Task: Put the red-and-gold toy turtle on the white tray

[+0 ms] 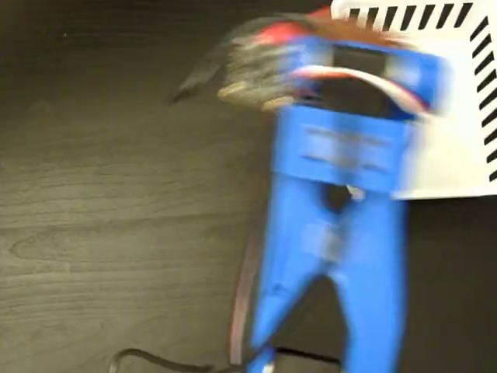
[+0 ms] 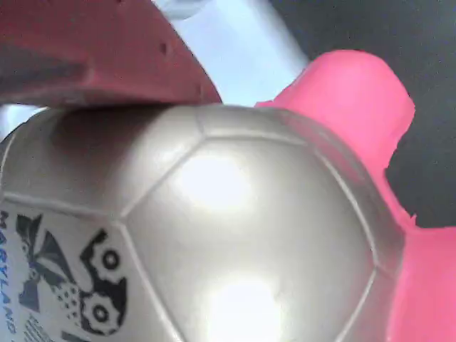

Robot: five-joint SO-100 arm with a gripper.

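Dark wood-grain worktop (image 1: pixel 101 202); white tray (image 1: pixel 450 148) at upper right of the fixed view, striped edge visible. Blue arm (image 1: pixel 334 233) heavily motion-blurred, crossing the tray's left edge. Claw (image 1: pixel 260 74) appears clamped on the red-and-gold toy turtle (image 2: pixel 214 228), held above the worktop just left of the tray; one red finger (image 2: pixel 100 57) presses the smooth domed shell. Risk: slick shell plus fast swing could let the turtle slip out short of the tray.

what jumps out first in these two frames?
In the wrist view, the toy turtle's shiny domed shell fills the frame, pink limbs at right, a red finger pressed on top. In the fixed view, the blurred blue arm dominates the centre, by the striped white tray at upper right.
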